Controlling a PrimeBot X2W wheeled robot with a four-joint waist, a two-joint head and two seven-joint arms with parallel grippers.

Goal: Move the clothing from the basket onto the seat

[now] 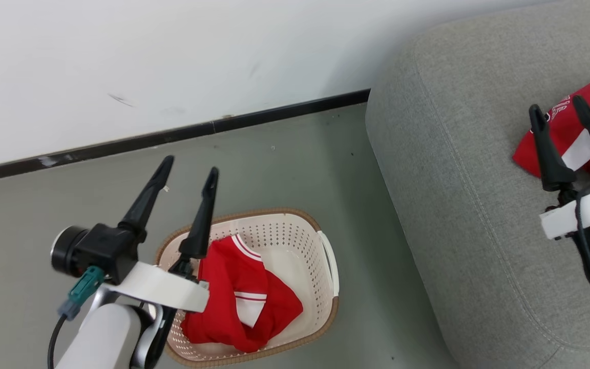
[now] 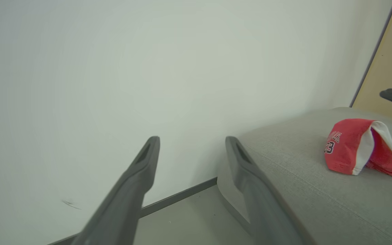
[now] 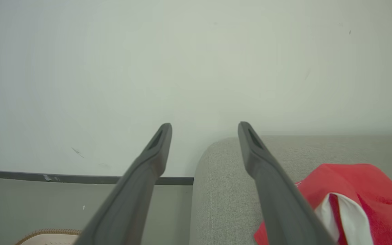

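**Left arm.** The left gripper hangs above the far-left rim of the basket. Its fingers are spread wide and hold nothing.

**Basket.** It stands on the floor, just beside the end of the seat. One red garment with white trim lies crumpled in its base.

**Seat.** A printed garment lies bunched on the cushion. The right gripper hovers over it, fingers fully apart and gripping nothing.

**Beyond.** A dark skirting runs along the foot of the wall.

**Step in hand (judgement).** One piece is delivered and one is left to fetch, so the task is about half done. The next move calls for the left arm to tip its fingers down into the basket, close on a raised fold of the cloth and lift it clear of the rim before crossing to the seat.

**Views compared.** The head view gives the basket's contents. The left wrist view looks along the wall and gives the lettering and numerals on the delivered piece, plus a tan panel behind the seat. The right wrist view catches a sliver of the woven rim at its lower left.
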